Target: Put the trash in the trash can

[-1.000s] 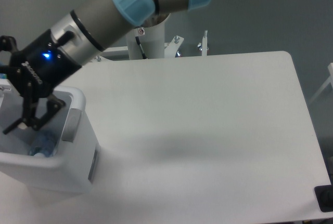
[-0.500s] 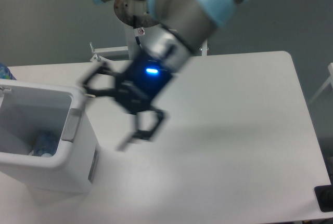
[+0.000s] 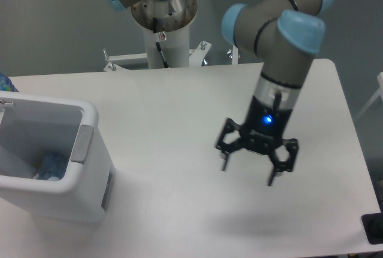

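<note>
White tabletop [image 3: 179, 108] fills most of our view, with a grey floor behind it and the arm's pale pedestal [image 3: 163, 36] standing at the table's far edge. Over on the left we've got the trash can [image 3: 90, 201], a white rectangular bin with a thick rounded rim and a grey panel on its side, sitting at the table's left end. Down inside it we can make out the bottle [image 3: 51, 166], bluish and clear, lying against the bin's inner wall near the bottom (only part of it shows past the rim). We can't pick out the white carton with certainty from this angle.

And across to the right half of the table, well apart from the bin, the gripper [image 3: 247, 172] hangs above the surface, pointing downward. Its two fingers stand spread wide with clear air between them, nothing held. We see a blue light glowing on the wrist just above the black gripper body, and a soft shadow falls on the table below and in front of it. At the bottom right corner, a small dark object [image 3: 373, 228] pokes in at the table's edge.
</note>
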`<action>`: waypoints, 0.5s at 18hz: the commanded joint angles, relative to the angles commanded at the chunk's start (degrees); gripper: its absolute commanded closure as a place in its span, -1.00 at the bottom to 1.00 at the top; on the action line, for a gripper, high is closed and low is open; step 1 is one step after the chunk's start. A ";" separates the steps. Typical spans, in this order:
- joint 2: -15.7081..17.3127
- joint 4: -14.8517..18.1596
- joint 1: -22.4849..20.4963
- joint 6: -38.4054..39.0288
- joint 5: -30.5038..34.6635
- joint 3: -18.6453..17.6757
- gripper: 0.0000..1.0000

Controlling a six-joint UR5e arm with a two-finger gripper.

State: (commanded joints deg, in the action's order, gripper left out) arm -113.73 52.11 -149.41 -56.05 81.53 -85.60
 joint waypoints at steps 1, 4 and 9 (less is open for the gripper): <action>0.00 1.05 0.17 -2.37 2.30 -0.09 -1.00; -0.52 3.95 0.53 -3.80 3.90 0.96 -1.00; 0.00 6.42 0.70 -10.20 5.48 1.32 -1.00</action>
State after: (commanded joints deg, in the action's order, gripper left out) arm -113.73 58.54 -148.71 -66.25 87.01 -84.28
